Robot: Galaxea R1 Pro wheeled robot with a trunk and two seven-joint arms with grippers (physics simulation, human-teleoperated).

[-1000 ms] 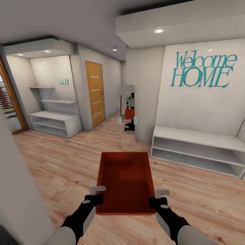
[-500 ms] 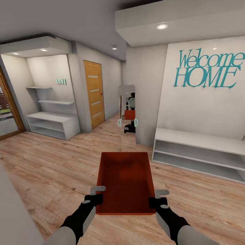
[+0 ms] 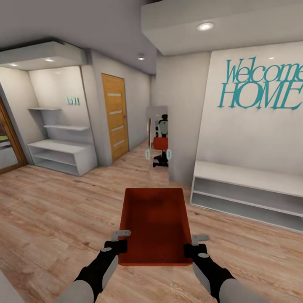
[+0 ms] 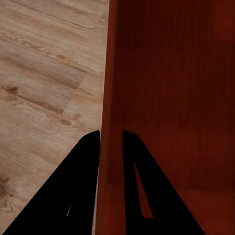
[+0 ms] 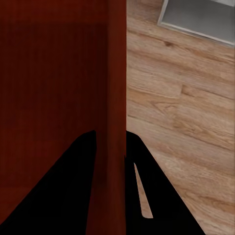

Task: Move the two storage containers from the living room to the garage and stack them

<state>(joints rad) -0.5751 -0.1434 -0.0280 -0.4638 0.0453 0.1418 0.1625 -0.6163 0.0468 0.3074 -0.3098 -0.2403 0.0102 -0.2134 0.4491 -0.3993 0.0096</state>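
Carrying one storage container (image 3: 155, 225) out in front of me, held level above the light wood-plank flooring (image 3: 54, 210). It is a red-orange open bin, nothing inside it.

My left gripper (image 3: 120, 239) is clamped on the container's left wall near the corner closest to me. In the left wrist view the wall (image 4: 110, 122) runs between the two dark fingers (image 4: 73, 196), one outside, one inside the bin, both pressed against it. My right gripper (image 3: 194, 244) grips the right wall the same way; in the right wrist view the thin wall (image 5: 117, 98) sits between the fingers (image 5: 68, 196), with plank floor beyond it and the corner of a white unit (image 5: 200, 14) at the far edge.

Surroundings, from the head view: a white low bench shelf (image 3: 248, 189) to my right against a wall bearing teal "Welcome HOME" lettering (image 3: 263, 86). Straight ahead, a narrow mirror (image 3: 159, 143) on a wall end shows my reflection holding the red bin. Left of it, a wood door (image 3: 115, 115) with pale horizontal insets. Further left, a recessed alcove with white shelves (image 3: 61, 145). At the far left edge, a wood-framed glass door (image 3: 6, 143).
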